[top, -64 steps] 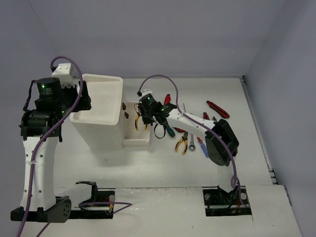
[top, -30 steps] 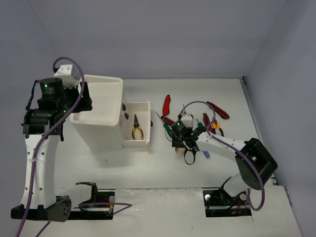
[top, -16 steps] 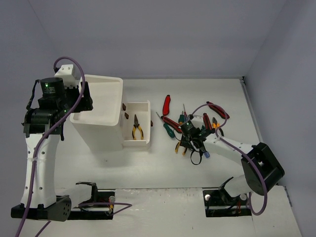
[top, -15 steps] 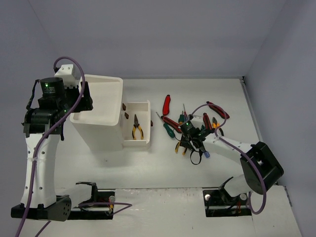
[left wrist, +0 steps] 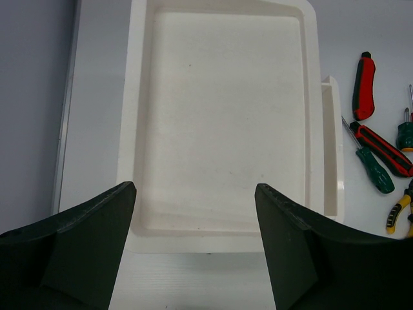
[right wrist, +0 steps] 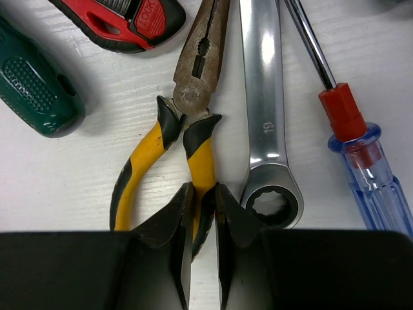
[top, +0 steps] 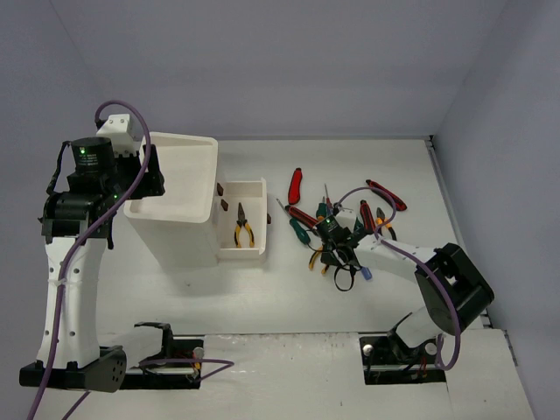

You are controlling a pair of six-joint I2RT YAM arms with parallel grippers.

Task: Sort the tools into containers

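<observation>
Yellow-handled pliers (right wrist: pixel 145 155) lie flat on the table among the tools. My right gripper (right wrist: pixel 204 194) is down on them, its jaws shut on the right-hand handle. A silver wrench (right wrist: pixel 261 97) lies just right of that handle, beside a blue-handled screwdriver (right wrist: pixel 368 168). From above, the right gripper (top: pixel 332 254) sits low in the tool pile. The white box (top: pixel 175 175) stands at the left, its drawer (top: pixel 262 219) pulled out with another pair of pliers (top: pixel 242 229) inside. My left gripper (left wrist: pixel 193 187) hangs open over the box's tray top (left wrist: pixel 226 116), holding nothing.
A green screwdriver handle (right wrist: pixel 35 90) and a red-and-black handle (right wrist: pixel 122 19) lie left of the gripped pliers. A red utility knife (top: pixel 296 185), another red tool (top: pixel 385 194) and orange-handled pliers (top: pixel 381 219) lie round the pile. Walls close in at the back and right.
The right arm left a pair of pliers in the drawer, swung right to the tool pile, dropped onto the yellow pliers and closed its jaws on one handle. The left arm stayed put.
</observation>
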